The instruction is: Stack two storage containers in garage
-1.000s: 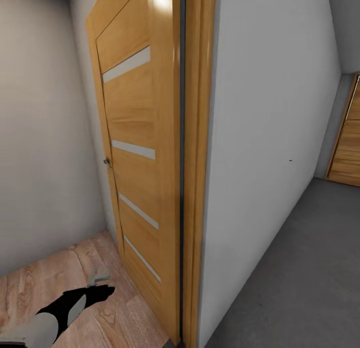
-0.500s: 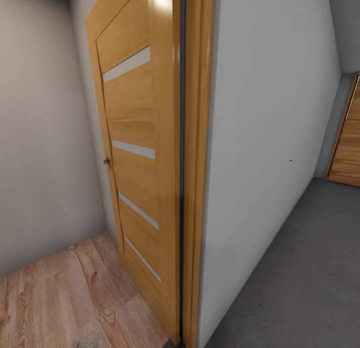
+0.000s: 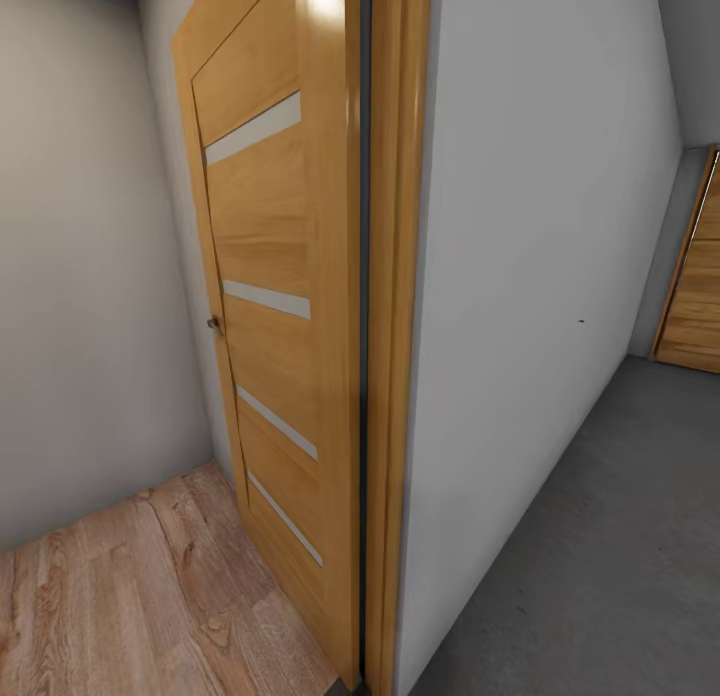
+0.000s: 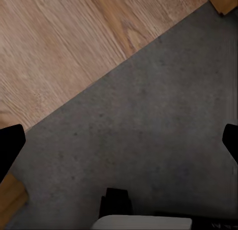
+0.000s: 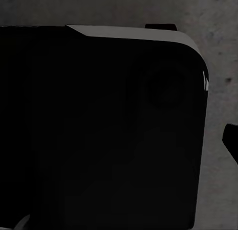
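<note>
The two storage containers are not seen; as topless plastic bins they are judged light and stiff, best gripped over a wall rim. The left pincer [image 4: 119,141] is spread wide and empty over the concrete floor [image 4: 148,121] beside wood planks [image 4: 54,46]. The right pincer's state cannot be told.

Wooden door [image 3: 275,306] stands open beside a white wall [image 3: 520,276].

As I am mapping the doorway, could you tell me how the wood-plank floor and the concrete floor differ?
The wood-plank floor is light brown with grain and knots; the concrete floor is dark grey and speckled. The planks lie left of the wooden door, the concrete right of the white wall. In the left wrist view they meet edge to edge.
</note>
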`<state>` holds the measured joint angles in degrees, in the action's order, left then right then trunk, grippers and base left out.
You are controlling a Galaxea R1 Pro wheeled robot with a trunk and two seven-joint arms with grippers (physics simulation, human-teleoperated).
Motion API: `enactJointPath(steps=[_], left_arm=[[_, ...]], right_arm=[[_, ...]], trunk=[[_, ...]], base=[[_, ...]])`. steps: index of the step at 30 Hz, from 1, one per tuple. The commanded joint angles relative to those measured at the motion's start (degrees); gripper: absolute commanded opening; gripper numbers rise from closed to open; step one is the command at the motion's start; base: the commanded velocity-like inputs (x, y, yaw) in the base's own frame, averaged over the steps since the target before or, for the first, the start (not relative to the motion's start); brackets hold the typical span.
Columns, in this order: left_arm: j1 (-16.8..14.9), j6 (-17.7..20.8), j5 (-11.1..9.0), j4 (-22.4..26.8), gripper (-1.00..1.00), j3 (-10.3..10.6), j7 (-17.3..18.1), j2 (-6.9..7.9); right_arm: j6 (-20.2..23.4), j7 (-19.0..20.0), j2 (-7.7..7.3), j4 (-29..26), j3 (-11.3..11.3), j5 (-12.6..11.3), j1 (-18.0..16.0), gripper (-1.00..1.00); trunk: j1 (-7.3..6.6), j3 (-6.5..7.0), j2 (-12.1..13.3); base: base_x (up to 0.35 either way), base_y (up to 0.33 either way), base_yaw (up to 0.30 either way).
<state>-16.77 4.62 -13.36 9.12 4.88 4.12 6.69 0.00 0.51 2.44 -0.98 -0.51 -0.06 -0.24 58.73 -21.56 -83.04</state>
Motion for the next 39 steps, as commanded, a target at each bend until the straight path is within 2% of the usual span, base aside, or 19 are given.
enactJointPath(steps=[1, 17, 27, 39], left_arm=[[0.1, 0.3, -0.6, 0.1, 1.0, 0.5, 0.1, -0.05], [0.5, 0.5, -0.6, 0.1, 1.0, 0.5, 0.1, -0.94], [0.5, 0.3, -0.6, 0.1, 1.0, 0.5, 0.0, -1.56], [1.7, 0.2, -0.5, 0.1, 1.0, 0.5, 0.0, -1.89]], right_arm=[[0.0, 0.0, 0.01, 0.0, -0.1, 0.0, 0.0, 1.0], [0.1, -0.2, 0.1, 0.1, -0.2, -0.1, 0.0, 1.0], [0.1, -0.2, 0.18, 0.1, -0.1, 0.0, 0.0, 1.0], [0.1, -0.3, 0.03, 0.1, -0.1, 0.0, 0.0, 1.0]], trunk=[[0.0, -0.07, 0.0], [0.0, -0.07, 0.0], [0.0, -0.11, 0.0], [0.0, -0.38, 0.0]], base=[[0.0, 0.0, 0.0], [0.0, -0.014, 0.022], [0.0, -0.136, 0.246], [0.0, -0.019, 0.282]])
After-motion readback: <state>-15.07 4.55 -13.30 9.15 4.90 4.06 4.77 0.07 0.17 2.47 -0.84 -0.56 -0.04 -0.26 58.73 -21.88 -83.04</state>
